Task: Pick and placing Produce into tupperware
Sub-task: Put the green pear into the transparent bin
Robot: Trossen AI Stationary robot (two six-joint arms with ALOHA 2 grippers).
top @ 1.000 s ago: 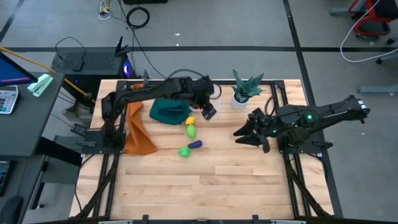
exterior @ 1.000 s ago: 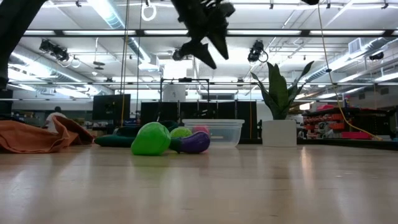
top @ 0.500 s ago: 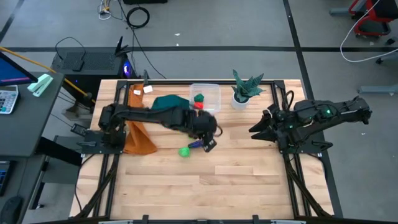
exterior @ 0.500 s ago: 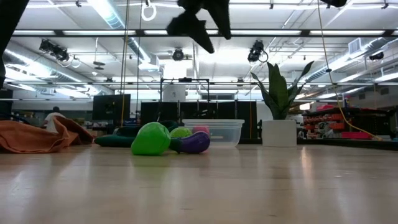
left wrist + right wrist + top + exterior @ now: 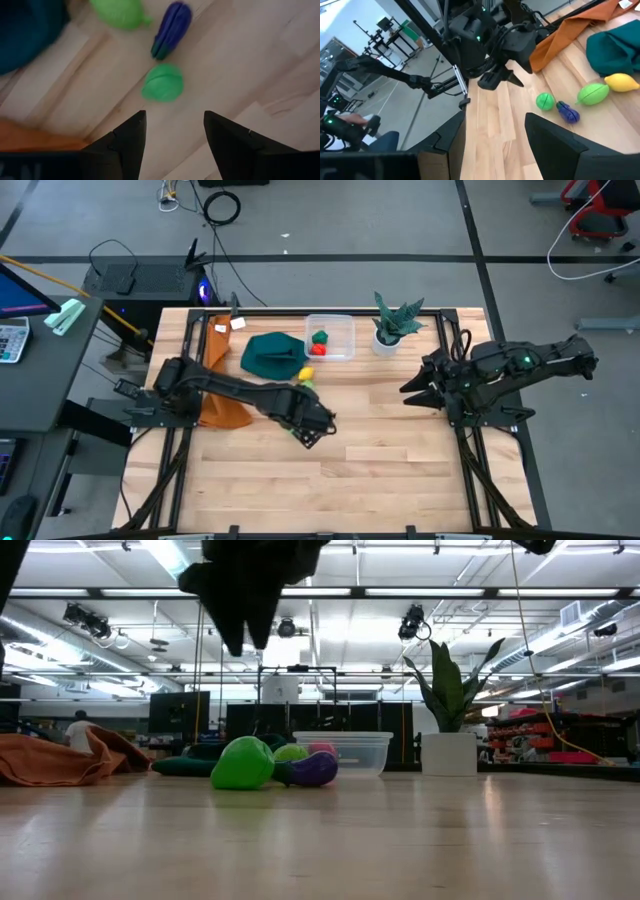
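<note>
Left gripper [image 5: 174, 135] hangs over the middle of the table [image 5: 400, 480] with its two dark fingers apart and nothing between them, looking straight down on the round green piece [image 5: 162, 83]. Just beyond that piece lie the purple piece [image 5: 171, 29] and the light green piece [image 5: 120, 12], the three close together but each separate (from above, the left arm covers this cluster). The yellow piece [image 5: 306, 375] lies farther back beside the folded teal cloth [image 5: 270, 357]. The tupperware [image 5: 342, 325] stands at the back of the table next to the potted plant [image 5: 392, 325], and a red piece [image 5: 317, 349] and a dark green piece [image 5: 320, 337] already lie inside it. An orange cloth [image 5: 222, 400] is heaped at the left edge.

So the step in hand looks like the approach to the next pick, with roughly two of the pieces done. The next move calls for lowering straight down so the fingers straddle the round green piece without nudging the purple one beside it, then closing and carrying it back to the container.

Right gripper [image 5: 412, 388] waits above the right side of the table, fingers parted, holding nothing.
</note>
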